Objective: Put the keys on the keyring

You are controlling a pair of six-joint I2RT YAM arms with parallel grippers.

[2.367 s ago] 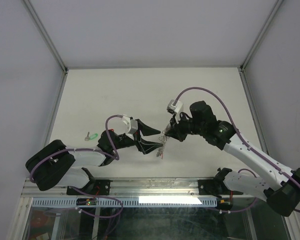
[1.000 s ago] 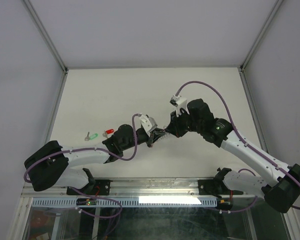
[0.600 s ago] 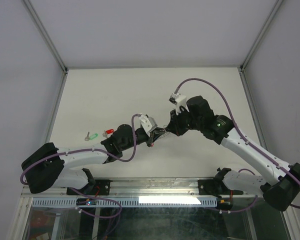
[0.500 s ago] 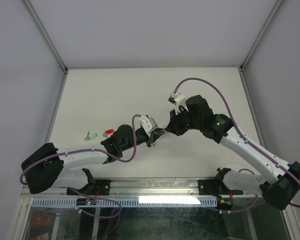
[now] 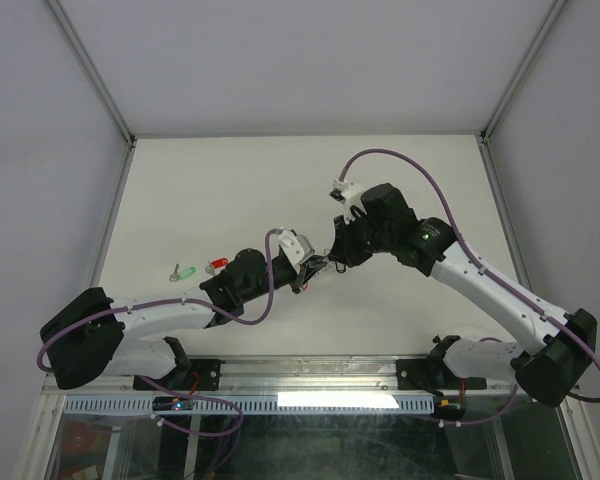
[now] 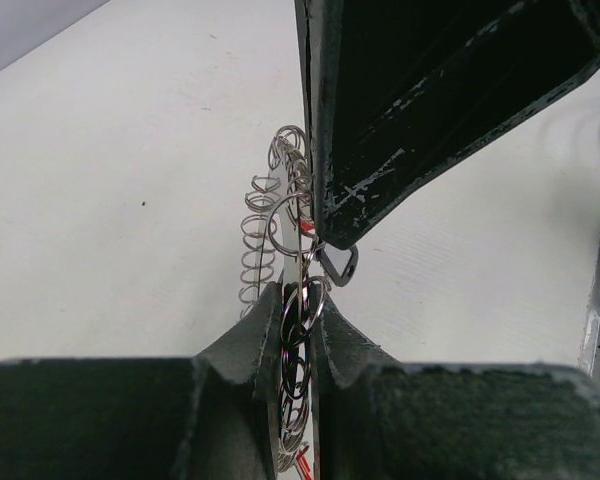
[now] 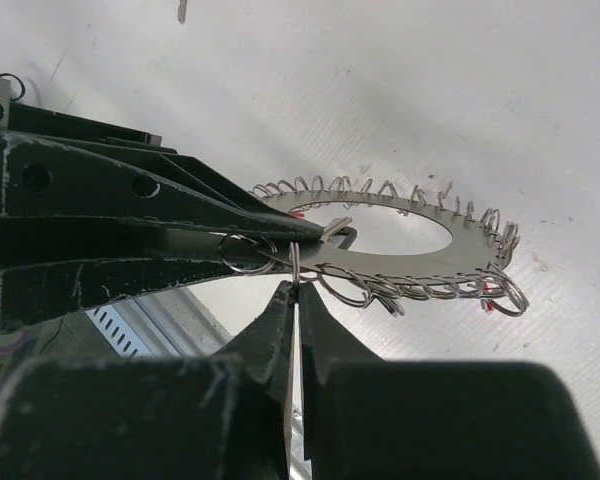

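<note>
The keyring (image 5: 316,268) hangs over the table's middle, between both grippers. My left gripper (image 5: 307,272) is shut on its rim; the left wrist view shows the plate (image 6: 302,248) edge-on between the jaws of that gripper (image 6: 300,295). My right gripper (image 5: 327,262) meets it from the right. In the right wrist view the flat ring (image 7: 470,245) shows its wire fringe, and the right gripper (image 7: 295,285) is shut on one small loop at the near rim. A black-headed key (image 6: 338,266) hangs at that spot. A green key (image 5: 187,271) and a red key (image 5: 218,264) lie on the table to the left.
White tabletop (image 5: 280,180) with grey side walls and metal frame posts. A metal rail (image 5: 310,372) runs along the near edge by the arm bases. Purple cables loop over both wrists.
My left gripper turned and closed on the keyring's rim. Over the last second my right arm shifted slightly forward and left while both grips stayed shut.
</note>
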